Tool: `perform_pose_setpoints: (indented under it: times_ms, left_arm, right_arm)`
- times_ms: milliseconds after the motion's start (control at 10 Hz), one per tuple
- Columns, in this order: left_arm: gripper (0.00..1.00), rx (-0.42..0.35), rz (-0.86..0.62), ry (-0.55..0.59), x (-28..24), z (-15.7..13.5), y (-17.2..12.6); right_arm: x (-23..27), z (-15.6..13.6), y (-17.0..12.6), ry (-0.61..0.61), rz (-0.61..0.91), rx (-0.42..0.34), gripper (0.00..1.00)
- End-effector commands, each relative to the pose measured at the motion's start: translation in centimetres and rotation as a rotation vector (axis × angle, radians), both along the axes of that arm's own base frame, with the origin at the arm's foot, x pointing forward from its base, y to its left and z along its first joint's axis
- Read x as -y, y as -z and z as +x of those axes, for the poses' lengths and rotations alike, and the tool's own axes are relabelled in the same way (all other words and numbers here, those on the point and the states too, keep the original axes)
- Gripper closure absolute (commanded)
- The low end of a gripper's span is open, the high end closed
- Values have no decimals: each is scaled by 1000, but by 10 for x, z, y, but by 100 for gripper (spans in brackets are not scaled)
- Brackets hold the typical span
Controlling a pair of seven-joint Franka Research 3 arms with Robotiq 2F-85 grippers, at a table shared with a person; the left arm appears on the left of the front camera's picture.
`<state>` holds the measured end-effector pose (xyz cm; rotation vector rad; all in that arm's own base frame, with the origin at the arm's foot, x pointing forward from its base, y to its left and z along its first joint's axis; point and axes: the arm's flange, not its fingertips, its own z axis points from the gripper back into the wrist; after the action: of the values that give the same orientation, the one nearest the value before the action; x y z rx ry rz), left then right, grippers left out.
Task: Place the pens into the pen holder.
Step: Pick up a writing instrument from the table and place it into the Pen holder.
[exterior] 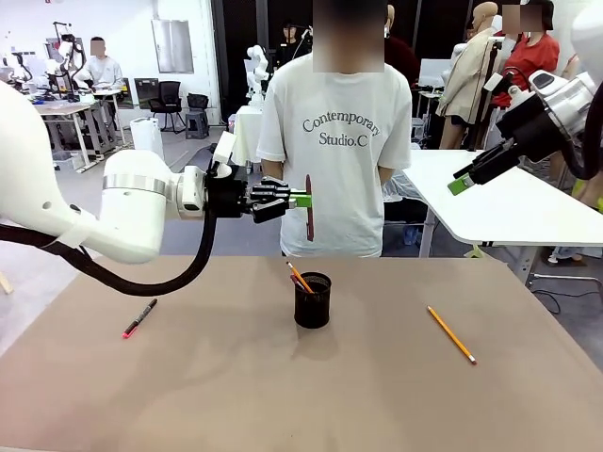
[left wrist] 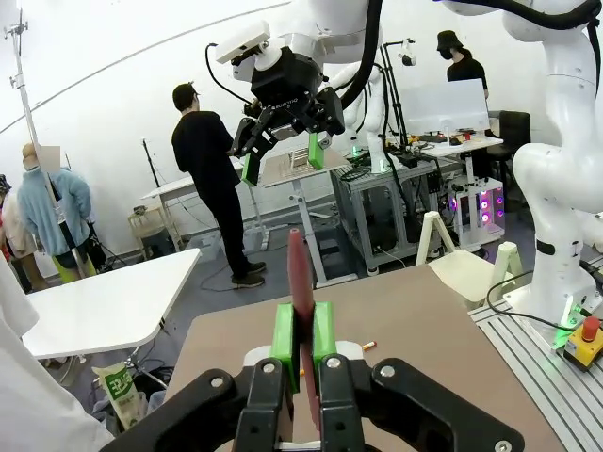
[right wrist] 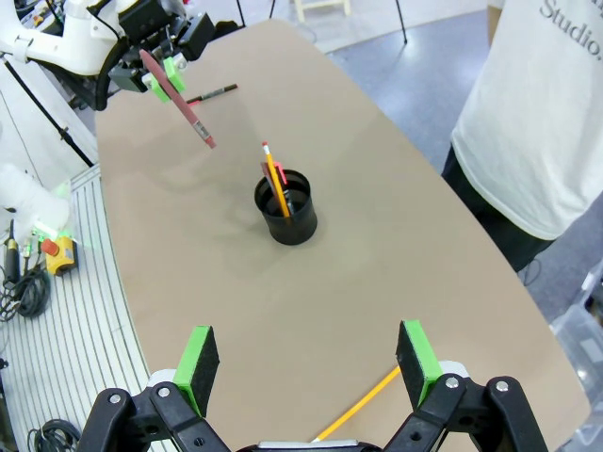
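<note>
Holder (exterior: 313, 301) with one pencil (exterior: 298, 276) inside, left gripper (exterior: 300, 199) pinching red pen (exterior: 308, 212) at 12 o'clock, black pen (exterior: 139, 318) at 9, loose pencil (exterior: 450, 333) at 3, right gripper (exterior: 461, 183) spread, shirt (exterior: 334, 179) reading "Contemporary Studio.C"

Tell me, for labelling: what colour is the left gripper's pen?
Dark red-brown. The pen in the left gripper shows best in the left wrist view.

We see bright, even overhead light, only soft shadows beside the pen holder (exterior: 313, 299) on the table (exterior: 188, 395), sharp focus, and curved edges in the 2 wrist views.
</note>
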<state>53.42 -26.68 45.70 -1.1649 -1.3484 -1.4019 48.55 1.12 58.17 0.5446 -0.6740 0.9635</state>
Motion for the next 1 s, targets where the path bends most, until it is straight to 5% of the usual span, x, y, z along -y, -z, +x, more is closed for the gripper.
perform_pose_setpoints:
  times_ms: [0,900]
  left_arm:
    - [100,1,1,-3,-3,-3,-2]
    - [100,1,1,-3,-3,-3,-2]
  right_arm:
    - [0,0,-2,-2,17,0,0]
    - [0,0,-2,-2,17,0,0]
